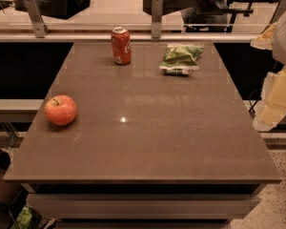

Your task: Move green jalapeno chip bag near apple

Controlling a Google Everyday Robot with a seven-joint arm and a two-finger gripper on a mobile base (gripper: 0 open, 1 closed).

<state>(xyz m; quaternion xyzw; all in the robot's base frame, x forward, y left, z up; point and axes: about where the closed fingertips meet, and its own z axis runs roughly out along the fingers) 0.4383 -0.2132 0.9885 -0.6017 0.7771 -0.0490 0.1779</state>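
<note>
The green jalapeno chip bag (181, 58) lies crinkled at the far right of the brown table, with a white edge facing me. The apple (60, 109) is red-orange with a short stem and sits near the table's left edge, far from the bag. My gripper (272, 104) shows as pale cream parts at the right edge of the view. It hangs beside the table's right side, off the tabletop, to the right of the bag and nearer to me. It holds nothing that I can see.
A red soda can (121, 45) stands upright at the far middle of the table (148, 137), left of the bag. A glass rail with metal posts (156, 13) runs behind the table's far edge. Drawers lie below the front edge.
</note>
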